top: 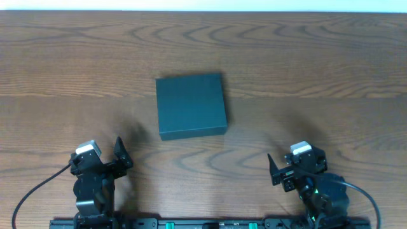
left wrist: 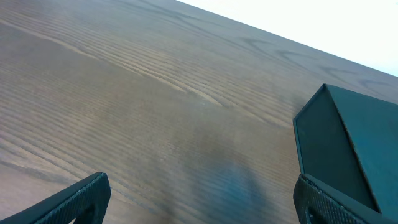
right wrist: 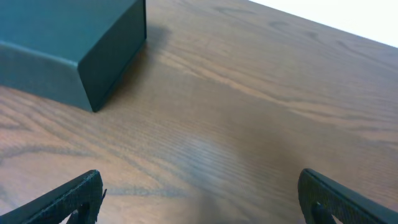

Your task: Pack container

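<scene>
overhead, i see the container [top: 191, 105] lying closed on the table [top: 63, 57], ahead of and between my arms, well apart from both, while the left gripper [left wrist: 199, 202] and right gripper [right wrist: 199, 199] sit spread wide, grasping nothing.

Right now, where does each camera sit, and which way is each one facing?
Overhead: fixed above the table, looking straight down at the container; left arm and right arm show at the bottom edge.
Left wrist: low on the left arm, facing forward across the wood; container at the right edge; its open jaws in the bottom corners.
Right wrist: low on the right arm, facing forward; container at upper left; open jaws in the bottom corners.
Shared: both wrist views catch the container, from opposite sides.
</scene>
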{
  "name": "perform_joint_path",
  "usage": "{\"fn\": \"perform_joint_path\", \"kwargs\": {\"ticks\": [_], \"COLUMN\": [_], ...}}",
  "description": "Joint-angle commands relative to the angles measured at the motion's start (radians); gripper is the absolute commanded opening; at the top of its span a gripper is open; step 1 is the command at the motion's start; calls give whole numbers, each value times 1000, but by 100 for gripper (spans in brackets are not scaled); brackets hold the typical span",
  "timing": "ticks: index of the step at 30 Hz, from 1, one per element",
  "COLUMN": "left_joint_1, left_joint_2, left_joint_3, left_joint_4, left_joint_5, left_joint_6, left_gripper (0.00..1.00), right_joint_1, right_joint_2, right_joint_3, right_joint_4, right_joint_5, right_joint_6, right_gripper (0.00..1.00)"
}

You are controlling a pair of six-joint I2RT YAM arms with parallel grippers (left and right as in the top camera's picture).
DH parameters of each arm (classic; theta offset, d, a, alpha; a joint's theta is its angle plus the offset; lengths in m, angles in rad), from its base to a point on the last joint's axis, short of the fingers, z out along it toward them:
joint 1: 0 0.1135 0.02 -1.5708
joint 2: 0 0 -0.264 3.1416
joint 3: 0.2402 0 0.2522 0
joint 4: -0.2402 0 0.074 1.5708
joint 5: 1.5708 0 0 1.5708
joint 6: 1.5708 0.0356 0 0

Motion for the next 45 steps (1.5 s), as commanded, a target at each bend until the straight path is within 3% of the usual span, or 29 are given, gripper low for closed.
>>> {"fn": "perform_joint_path", "kwargs": {"ticks": [1,45], "left_joint_1": [6,6], "left_joint_2": [-6,-6], "left_joint_3": [-21,-21], "left_joint_4": [0,0], "left_joint_5": [-14,-14], "left_joint_6": [-6,-6], "left_gripper": [95,95], "right_joint_1": [-7,-9], "right_joint_2": [-51,-67], "right_joint_3": [-37,-77], "right_joint_4": [-4,-8], "right_joint_5": [6,-5], "right_joint_6": [-18,-11], "right_gripper": [99,99]}}
